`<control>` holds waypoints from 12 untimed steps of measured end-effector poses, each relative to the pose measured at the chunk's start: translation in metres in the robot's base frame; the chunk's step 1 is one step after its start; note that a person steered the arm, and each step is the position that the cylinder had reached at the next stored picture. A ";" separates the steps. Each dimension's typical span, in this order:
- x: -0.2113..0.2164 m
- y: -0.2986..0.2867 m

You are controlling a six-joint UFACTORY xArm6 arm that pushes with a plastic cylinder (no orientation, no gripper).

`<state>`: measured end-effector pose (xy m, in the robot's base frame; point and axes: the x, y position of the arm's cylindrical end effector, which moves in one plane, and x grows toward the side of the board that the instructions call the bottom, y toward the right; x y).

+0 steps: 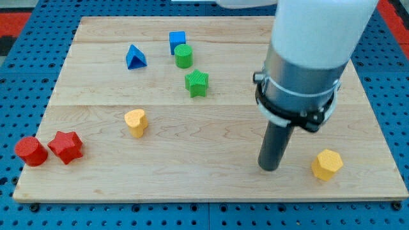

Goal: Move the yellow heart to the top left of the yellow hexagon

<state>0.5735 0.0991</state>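
A: Where does my tip (270, 167) stand on our wooden board (211, 191)?

B: Near the view's bottom right, just to the left of the yellow hexagon (327, 165), apart from it. We carry no claw, only the dark rod, so it grasps nothing and touches no block.

A: And the yellow heart (135, 122)?

B: We see it well apart from us, left of the board's middle, lying alone on the wood.

A: What else do we have there?

B: At the view's top, a blue triangle (135, 57), a blue cube (177, 41) and a green cylinder (183, 57) just below the cube, touching or nearly so; we cannot tell which. A green star (197, 83) sits under those. At the bottom left, a red cylinder (30, 151) and a red star (66, 147) stand side by side.
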 end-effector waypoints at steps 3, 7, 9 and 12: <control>-0.131 -0.172; -0.059 -0.214; 0.009 -0.243; -0.033 -0.197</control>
<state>0.5409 -0.0982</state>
